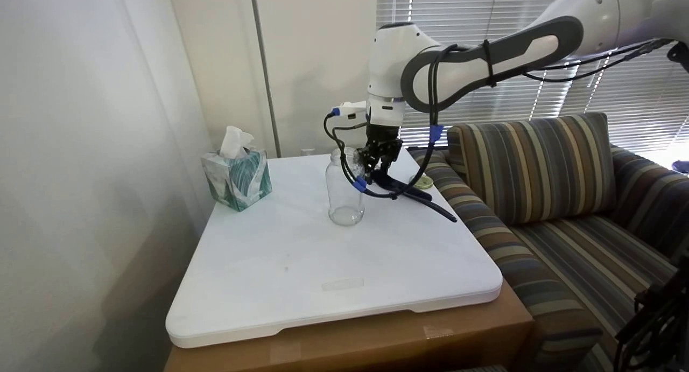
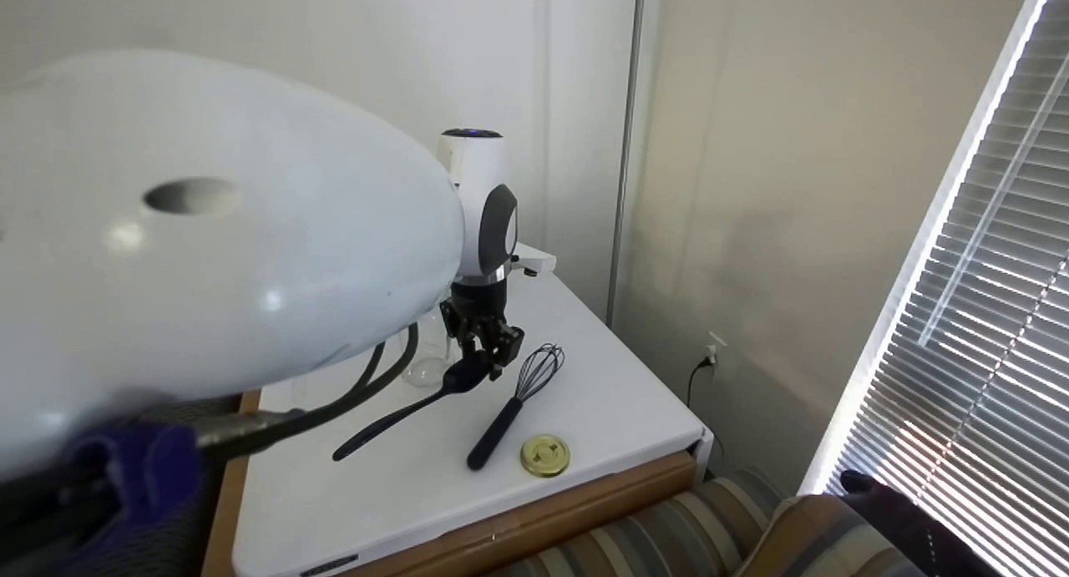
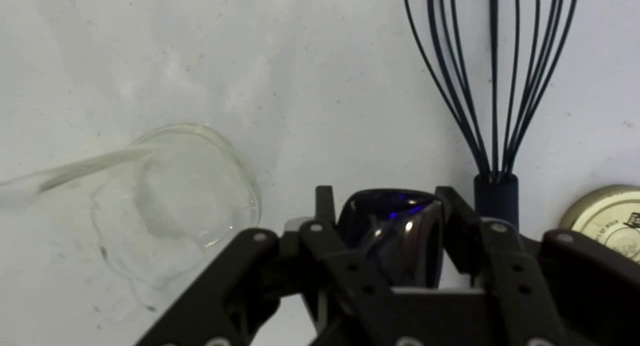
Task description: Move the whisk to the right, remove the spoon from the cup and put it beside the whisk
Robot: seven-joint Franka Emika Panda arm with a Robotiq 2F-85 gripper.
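The black spoon (image 3: 395, 236) has its glossy bowl between the fingers of my gripper (image 3: 385, 191), which fits closely on both sides. In an exterior view the spoon (image 2: 392, 422) slopes along the white table with its handle low; the bowl is held above the table. The gripper (image 2: 487, 360) points down at the bowl. The whisk (image 3: 495, 198) lies flat to the right of the gripper in the wrist view, wires upward; it also lies beside the spoon in an exterior view (image 2: 497, 431). The clear glass cup (image 1: 344, 199) stands upright beside the gripper (image 1: 378, 170), without the spoon.
A gold lid (image 2: 544, 456) lies by the whisk handle near the table edge. A teal tissue box (image 1: 239, 181) stands by the wall on the white table (image 1: 301, 269). A striped sofa (image 1: 500, 237) borders the table. Black cables hang from the arm near the cup.
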